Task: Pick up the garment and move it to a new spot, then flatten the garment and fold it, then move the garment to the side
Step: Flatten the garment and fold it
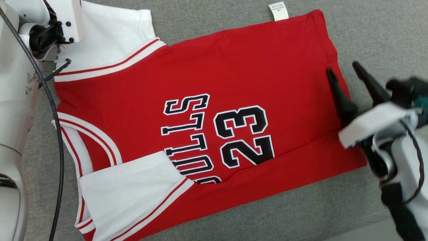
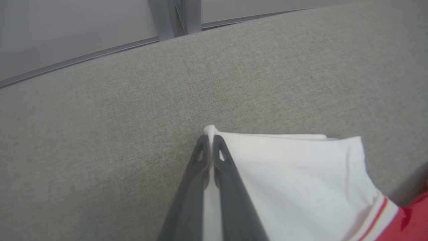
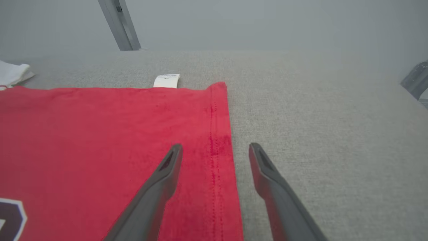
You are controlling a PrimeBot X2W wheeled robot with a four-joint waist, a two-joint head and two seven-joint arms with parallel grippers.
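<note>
Head view: red jersey w/ "BULLS 23" print lies spread front-up on grey cloth surface, collar end twd robot's left, hem end twd its right. White care label pokes out past jersey's far edge, near the hem corner. Near sleeve, white, is folded in over the chest and covers part of the print. Far sleeve, also white, sticks out at jersey's far collar-side corner. The left wrist housing sits over it and hides the fingers. Right gripper is at jersey's hem, jaws wide apart, nothing in them.

Left wrist view: gives the grip that the head view hides. Left gripper is clamped tight on the corner of the far sleeve, a bit of white cloth poking past the tips. Rest of the sleeve spreads away on the grey, w/ striped trim and a sliver of red at the frame's lower corner.

Right wrist view: closer on the hem than the head view, so the stitch line shows. Fingers straddle jersey's hem edge, one over red cloth, other over grey just off it. Can't tell if the tips touch. Metal strut stands beyond jersey's far edge
</note>
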